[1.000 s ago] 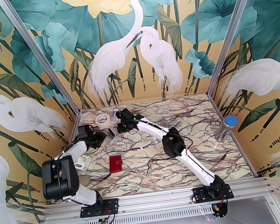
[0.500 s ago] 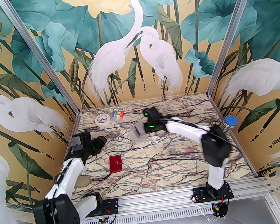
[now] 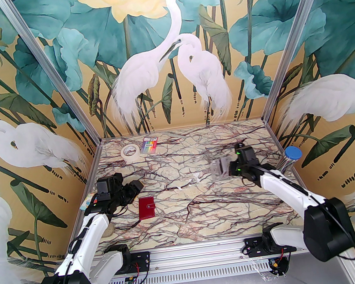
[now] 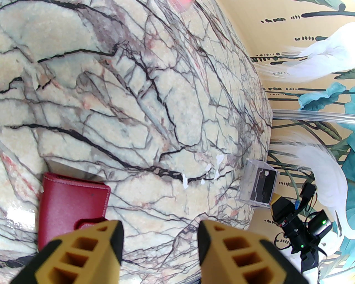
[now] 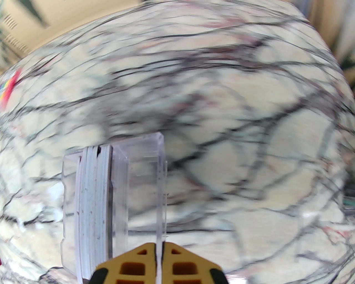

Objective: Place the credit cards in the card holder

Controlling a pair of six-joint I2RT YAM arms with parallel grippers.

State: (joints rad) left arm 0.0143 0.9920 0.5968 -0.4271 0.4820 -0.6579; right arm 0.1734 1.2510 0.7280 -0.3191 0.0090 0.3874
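The card holder is a dark red wallet lying closed on the marble table, left of centre. My left gripper hovers just behind its far-left corner, jaws open and holding nothing. In the left wrist view the card holder lies under the left finger. My right gripper is shut on the wall of a small clear plastic case, held above the right half of the table. The credit cards stand stacked on edge inside that case; a black card faces the left wrist camera.
A roll of masking tape and a rainbow-striped packet lie at the back left. A clear jar with a blue lid leans at the right wall. A patterned packet lies by the left wall.
My right arm has swung from the back left to the right side, carrying the clear case with the cards. My left gripper has moved nearer to the card holder.
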